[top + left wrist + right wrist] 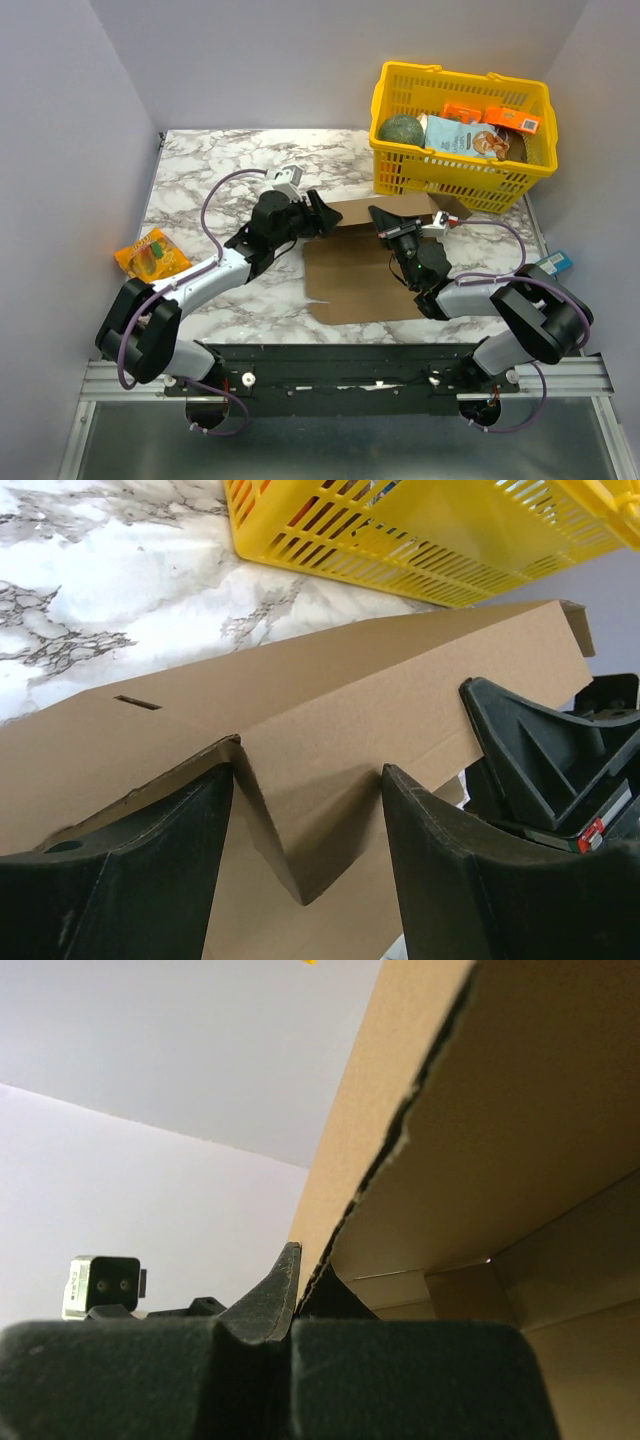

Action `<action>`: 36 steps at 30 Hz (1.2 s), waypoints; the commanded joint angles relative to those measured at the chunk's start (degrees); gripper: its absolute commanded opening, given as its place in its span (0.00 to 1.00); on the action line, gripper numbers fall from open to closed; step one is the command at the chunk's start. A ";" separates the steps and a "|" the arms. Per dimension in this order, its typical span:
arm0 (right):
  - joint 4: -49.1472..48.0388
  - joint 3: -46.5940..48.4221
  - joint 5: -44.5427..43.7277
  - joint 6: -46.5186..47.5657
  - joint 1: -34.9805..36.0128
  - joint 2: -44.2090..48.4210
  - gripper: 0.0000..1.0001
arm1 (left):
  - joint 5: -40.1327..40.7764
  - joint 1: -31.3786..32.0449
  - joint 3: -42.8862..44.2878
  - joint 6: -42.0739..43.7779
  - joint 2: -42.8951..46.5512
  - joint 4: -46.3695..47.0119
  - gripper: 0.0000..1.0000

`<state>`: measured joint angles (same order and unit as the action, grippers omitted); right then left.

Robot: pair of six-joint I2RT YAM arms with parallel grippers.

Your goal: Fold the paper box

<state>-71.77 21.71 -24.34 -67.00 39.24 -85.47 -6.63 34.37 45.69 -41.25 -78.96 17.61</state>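
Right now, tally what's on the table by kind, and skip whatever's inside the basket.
box: 1
basket: 1
orange packet: 1
blue item, at the right edge, too small to identify: 1
Total: 4

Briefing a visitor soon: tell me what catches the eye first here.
The bright yellow basket at the far right stands out most. At the centre, a brown cardboard sheet lies half folded between both arms, the right gripper shut on its raised edge, the left gripper open around a flap.
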 commanded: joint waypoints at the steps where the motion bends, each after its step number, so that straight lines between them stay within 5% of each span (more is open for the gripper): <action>1: 5.85 -1.06 -0.45 4.07 -0.22 -1.36 0.01 | -3.12 0.17 0.98 -0.85 -0.76 5.16 0.67; 4: 6.29 -1.24 -0.97 3.99 -0.13 -1.10 0.01 | -2.86 -0.97 0.01 0.90 2.04 4.20 0.68; 8: 8.75 -1.24 -1.77 2.93 -0.22 -0.05 0.01 | -6.70 -4.74 -1.92 4.15 7.84 1.91 0.83; 13: 11.30 -0.71 -2.03 2.40 -0.57 1.36 0.01 | -13.93 -10.98 -4.64 12.41 15.66 -2.48 0.86; 18: 11.82 -0.62 -1.68 2.40 -0.75 1.54 0.01 | -13.94 -20.47 -7.11 10.42 17.96 0.23 0.88; 29: 12.00 -0.01 -0.45 1.26 -1.10 0.57 0.01 | 3.46 -22.07 8.09 14.71 -9.17 -13.29 0.83; 36: 15.16 1.40 -1.06 1.00 -1.19 1.01 0.01 | -2.30 -21.01 19.08 19.72 -24.39 -25.07 0.77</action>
<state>-66.35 22.46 -24.69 -69.45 38.50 -83.57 -6.09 12.49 60.16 -25.85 -98.70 1.39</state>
